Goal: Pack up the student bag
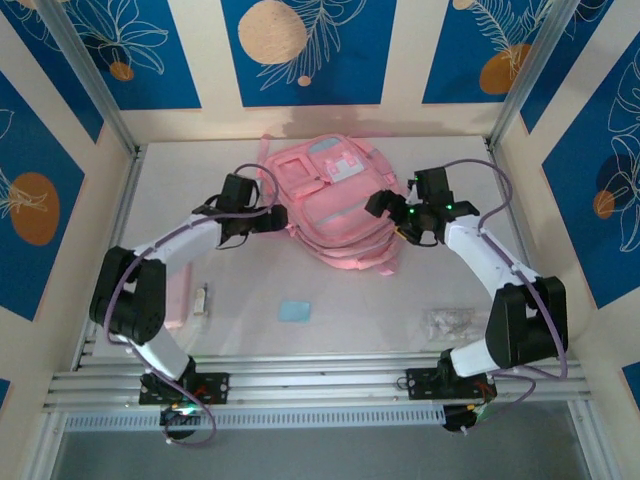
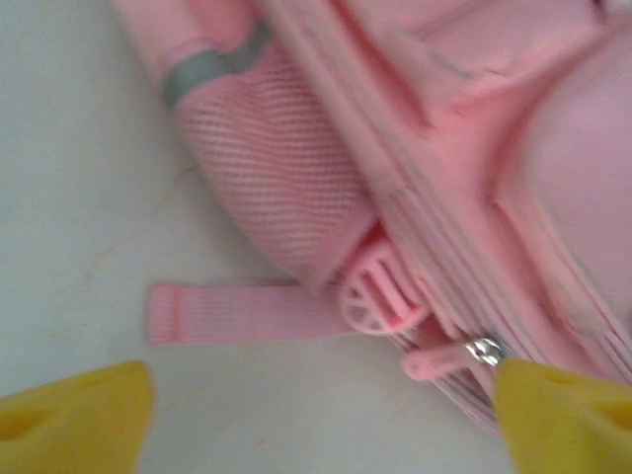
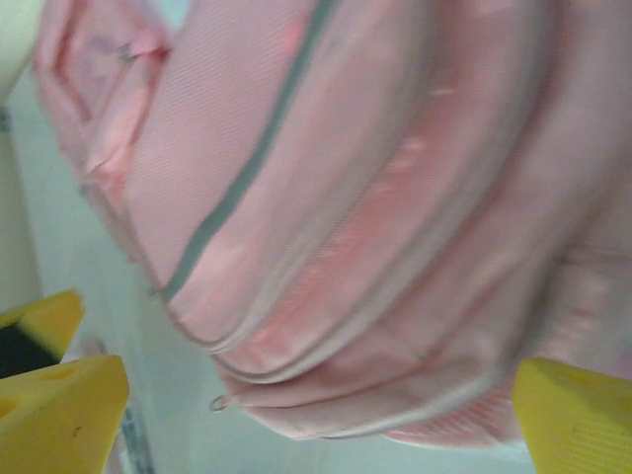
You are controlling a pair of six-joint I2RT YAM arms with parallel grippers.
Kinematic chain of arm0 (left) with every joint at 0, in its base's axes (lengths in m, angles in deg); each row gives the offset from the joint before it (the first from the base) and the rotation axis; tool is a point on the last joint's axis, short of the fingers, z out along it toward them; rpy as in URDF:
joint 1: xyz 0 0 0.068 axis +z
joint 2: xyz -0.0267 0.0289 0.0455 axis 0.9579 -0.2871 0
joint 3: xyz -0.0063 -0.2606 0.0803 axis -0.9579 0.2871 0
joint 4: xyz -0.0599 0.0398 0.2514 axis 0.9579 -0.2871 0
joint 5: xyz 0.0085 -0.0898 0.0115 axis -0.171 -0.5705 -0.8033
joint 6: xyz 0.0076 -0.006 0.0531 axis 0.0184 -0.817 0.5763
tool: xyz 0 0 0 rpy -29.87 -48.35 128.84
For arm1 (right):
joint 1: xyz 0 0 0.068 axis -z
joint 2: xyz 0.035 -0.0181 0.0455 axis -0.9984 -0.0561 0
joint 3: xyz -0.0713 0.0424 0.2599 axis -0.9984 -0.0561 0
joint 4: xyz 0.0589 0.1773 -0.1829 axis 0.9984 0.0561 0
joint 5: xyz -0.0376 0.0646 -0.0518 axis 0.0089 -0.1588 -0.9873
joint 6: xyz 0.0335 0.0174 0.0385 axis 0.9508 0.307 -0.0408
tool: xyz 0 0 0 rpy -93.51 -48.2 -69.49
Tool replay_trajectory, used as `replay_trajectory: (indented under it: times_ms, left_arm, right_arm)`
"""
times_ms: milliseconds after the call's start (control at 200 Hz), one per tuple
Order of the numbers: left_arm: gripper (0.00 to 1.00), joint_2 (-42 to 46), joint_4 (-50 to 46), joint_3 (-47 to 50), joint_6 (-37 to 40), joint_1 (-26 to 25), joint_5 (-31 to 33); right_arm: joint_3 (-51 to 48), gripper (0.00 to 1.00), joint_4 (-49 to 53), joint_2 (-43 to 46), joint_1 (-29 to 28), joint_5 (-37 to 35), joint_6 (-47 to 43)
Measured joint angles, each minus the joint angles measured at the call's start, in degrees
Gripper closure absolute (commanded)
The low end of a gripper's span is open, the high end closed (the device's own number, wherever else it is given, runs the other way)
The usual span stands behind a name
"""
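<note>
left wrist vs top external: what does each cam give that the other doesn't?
Left wrist: close detail of the backpack: a mesh pocket, a loose strap end flat on the table, a round buckle, a metal zipper pull, and yellow fingers spread apart.
Top external: the left arm, the right arm, a small blue flat item and a clear packet.
Both: the pink backpack lying on the white table.

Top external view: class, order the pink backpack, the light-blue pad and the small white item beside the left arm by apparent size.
1. student bag, by far the largest.
2. light-blue pad.
3. small white item, slimmer than the pad, though the gap between these two is modest.
</note>
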Motion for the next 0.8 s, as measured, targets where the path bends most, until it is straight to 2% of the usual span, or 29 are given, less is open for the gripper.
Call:
replay_trajectory:
  times_ms: [170, 285, 540, 800]
  left_arm:
    - [0.0, 1.86, 4.5, 1.51, -1.03, -3.54, -2.1]
    - [0.0, 2.32, 7.98, 3.15, -1.88, -5.4, -2.78]
    - [0.0, 3.67, 13.97, 8.74, -3.23, -6.84, -2.84]
    - [0.0, 3.74, 17.57, 10.47, -4.57, -6.88, -4.02]
  right_arm:
    - [-0.24, 0.01, 12.26, 0.35, 3.67, -8.24, 3.26]
    - [-4.17, 0.01, 17.7, 2.12, 6.64, -11.74, 6.6]
    - [-16.81, 0.01, 22.82, 7.74, 15.02, -12.07, 13.68]
    - [-18.64, 0.01, 26.36, 7.3, 18.16, -13.35, 18.58]
